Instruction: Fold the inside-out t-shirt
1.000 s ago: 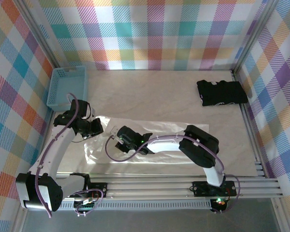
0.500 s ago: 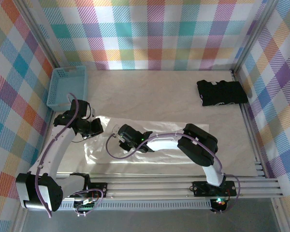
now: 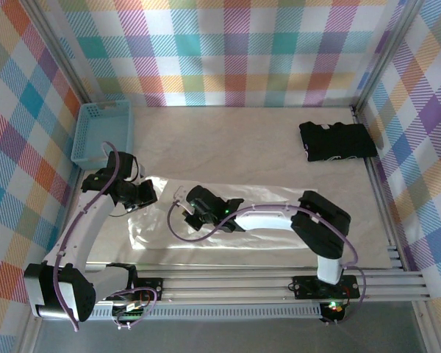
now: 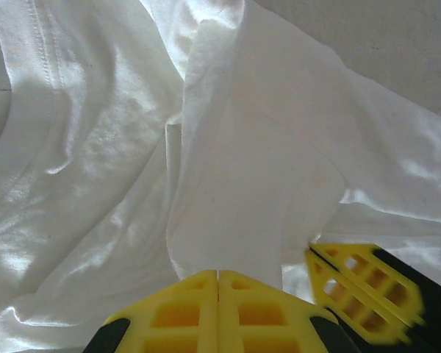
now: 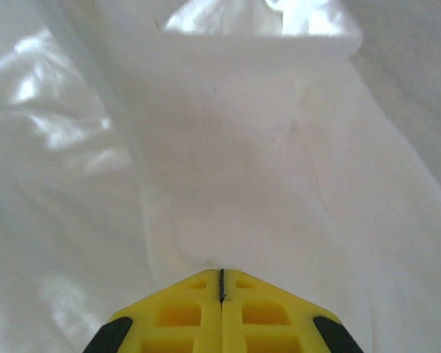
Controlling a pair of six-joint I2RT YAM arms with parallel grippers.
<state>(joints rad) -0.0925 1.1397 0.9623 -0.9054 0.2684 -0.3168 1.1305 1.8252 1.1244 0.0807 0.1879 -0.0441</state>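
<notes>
T-shirt (image 3: 268, 239): white, wrinkly, spread out on near half of table (image 3: 228, 140), long side running L–R, in front of both arm bases.
Left gripper (image 4: 218, 273): yellow fingers were pressed together, holding nothing, above the T-shirt cloth; in top view it sat at the T-shirt's left end.
Right gripper (image 5: 221, 273): fingers together too, holding nothing, above the cloth; in top view just right of left gripper, over the T-shirt's left part.
Right arm (image 3: 272, 218): white forearm lay across the T-shirt, reaching from the right-side base twd the left.
Cloth, left wrist view: stitched seam at upper left; fold lay beyond the fingertips; right gripper's yellow fingers were blurred at lower right, just beside.
Cloth, right wrist view: fold lay beyond the tips, bright patch at top.
Basket (image 3: 103, 132): blue, far-left corner, apart from T-shirt.
Black garment (image 3: 336, 140): folded, far right near wall, well apart from T-shirt.
</notes>
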